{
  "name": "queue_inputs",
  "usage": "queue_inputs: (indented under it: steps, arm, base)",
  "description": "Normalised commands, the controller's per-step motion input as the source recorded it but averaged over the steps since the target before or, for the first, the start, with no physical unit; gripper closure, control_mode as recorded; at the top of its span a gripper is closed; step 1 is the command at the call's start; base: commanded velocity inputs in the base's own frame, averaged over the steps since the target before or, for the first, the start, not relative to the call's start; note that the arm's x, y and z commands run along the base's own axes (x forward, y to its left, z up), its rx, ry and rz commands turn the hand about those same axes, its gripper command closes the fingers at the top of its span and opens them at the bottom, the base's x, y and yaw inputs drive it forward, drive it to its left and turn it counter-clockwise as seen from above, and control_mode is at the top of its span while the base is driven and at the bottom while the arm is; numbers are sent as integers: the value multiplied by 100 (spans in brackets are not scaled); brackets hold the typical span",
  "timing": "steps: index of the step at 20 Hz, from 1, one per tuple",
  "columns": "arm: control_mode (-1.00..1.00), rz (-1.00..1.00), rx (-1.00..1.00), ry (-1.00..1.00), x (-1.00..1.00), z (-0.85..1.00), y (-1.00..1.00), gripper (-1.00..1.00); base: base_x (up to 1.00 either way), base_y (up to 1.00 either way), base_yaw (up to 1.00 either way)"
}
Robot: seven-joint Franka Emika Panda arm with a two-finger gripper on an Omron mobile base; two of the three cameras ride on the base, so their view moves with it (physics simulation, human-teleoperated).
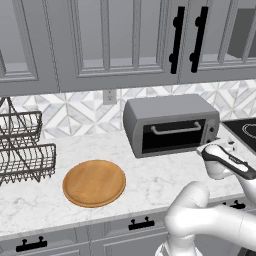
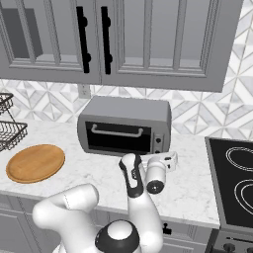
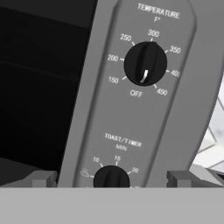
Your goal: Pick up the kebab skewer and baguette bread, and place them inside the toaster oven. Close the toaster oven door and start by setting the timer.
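Gripper (image 3: 111, 178) wide open, straddling timer knob (image 3: 111, 178) on toaster oven (image 1: 170, 125); door (image 1: 174, 135) shut. Risk: jaws off-centre, slipping off knob when turning, timer unset.

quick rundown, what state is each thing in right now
toaster oven door: shut
temperature knob: pointer at OFF
timer knob: partly cut off, setting unreadable
gripper: open, straddling the timer knob
wooden board: bare, flat on the counter
upper cabinet doors: shut
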Motion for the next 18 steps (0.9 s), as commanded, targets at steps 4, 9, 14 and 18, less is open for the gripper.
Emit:
queue_inputs:
  steps: [4, 9, 14, 18]
  arm:
    - [-100, 0, 0, 0, 0, 0, 0, 100]
    - [-100, 0, 0, 0, 0, 0, 0, 100]
    - [-100, 0, 0, 0, 0, 0, 0, 100]
    - [-100, 0, 0, 0, 0, 0, 0, 100]
  base:
    - [0, 0, 0]
    - [0, 0, 0]
    - [0, 0, 0]
    - [0, 0, 0]
